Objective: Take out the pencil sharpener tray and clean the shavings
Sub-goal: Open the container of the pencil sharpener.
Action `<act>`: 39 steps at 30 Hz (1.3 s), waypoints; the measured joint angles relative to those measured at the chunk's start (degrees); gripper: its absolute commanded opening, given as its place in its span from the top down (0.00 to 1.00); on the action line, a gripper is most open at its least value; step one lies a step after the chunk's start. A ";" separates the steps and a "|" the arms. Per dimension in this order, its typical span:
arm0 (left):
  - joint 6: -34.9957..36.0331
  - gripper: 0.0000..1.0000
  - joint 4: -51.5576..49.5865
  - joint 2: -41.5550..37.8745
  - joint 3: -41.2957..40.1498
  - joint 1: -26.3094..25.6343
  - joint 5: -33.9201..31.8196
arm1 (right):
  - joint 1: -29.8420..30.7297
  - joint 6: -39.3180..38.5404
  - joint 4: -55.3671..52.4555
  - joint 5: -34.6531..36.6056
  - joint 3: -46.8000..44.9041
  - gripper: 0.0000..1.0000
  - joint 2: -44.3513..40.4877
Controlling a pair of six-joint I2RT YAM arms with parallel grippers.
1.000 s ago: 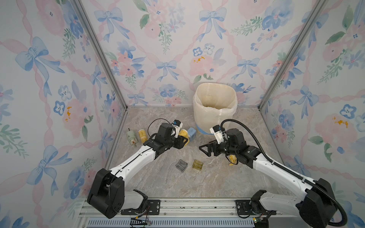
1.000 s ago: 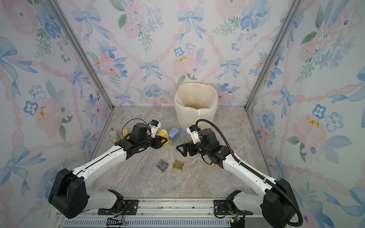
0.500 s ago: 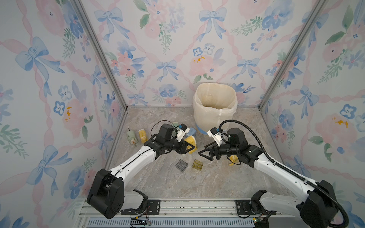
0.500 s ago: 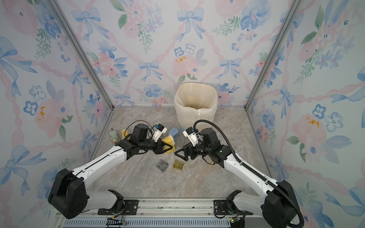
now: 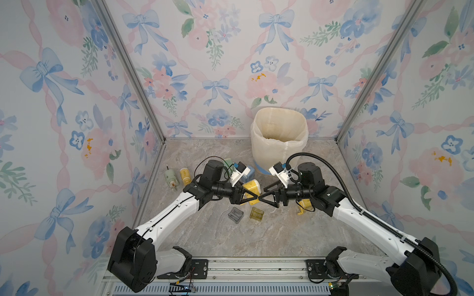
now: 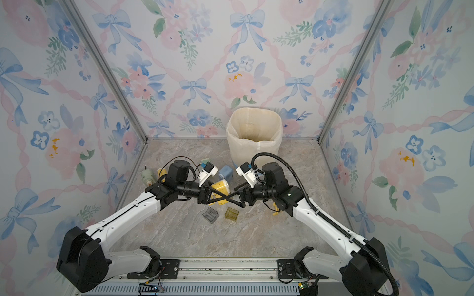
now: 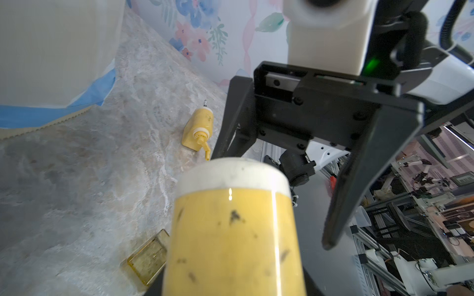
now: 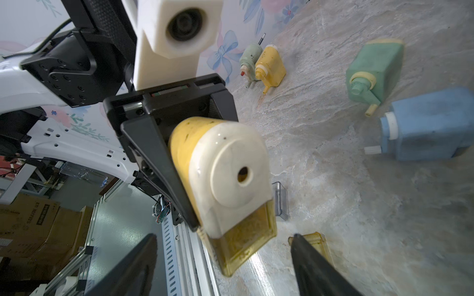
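Change since the earlier frame: I had carried the sharpener (image 5: 252, 186) in the left gripper (image 5: 248, 197) away from the blue sharpener (image 6: 225, 173) toward the middle. The right gripper (image 5: 265, 197) had come in to meet it, tip to tip.
Left gripper: pinched on the sharpener's yellow body and held it clear of the table (image 5: 256, 243), with the cream face and pencil hole turned toward the right arm.
Right gripper: jaws spread, one finger on each side of the tray end, touching nothing that I could see.
Tray (image 8: 243, 241): clear yellow, seated in the sharpener's base below the cream face.
Beneath the grippers: a grey loose tray (image 5: 235, 214) and a yellow loose tray (image 5: 256, 214) lay side by side.
Rear: a lined bin (image 5: 266, 151) stood by the back wall.
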 measured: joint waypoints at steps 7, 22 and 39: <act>1.95 1.00 0.79 -3.39 -0.76 -0.81 7.17 | -0.11 -0.44 -1.55 -5.46 0.39 0.26 -3.65; 4.07 1.00 1.20 -6.08 -1.38 -1.86 13.44 | 2.01 1.11 -2.01 -12.79 1.97 0.32 -4.59; 3.91 1.00 0.94 -5.79 -1.38 -1.90 15.06 | 5.07 -1.92 -7.17 -9.35 4.09 0.56 -2.75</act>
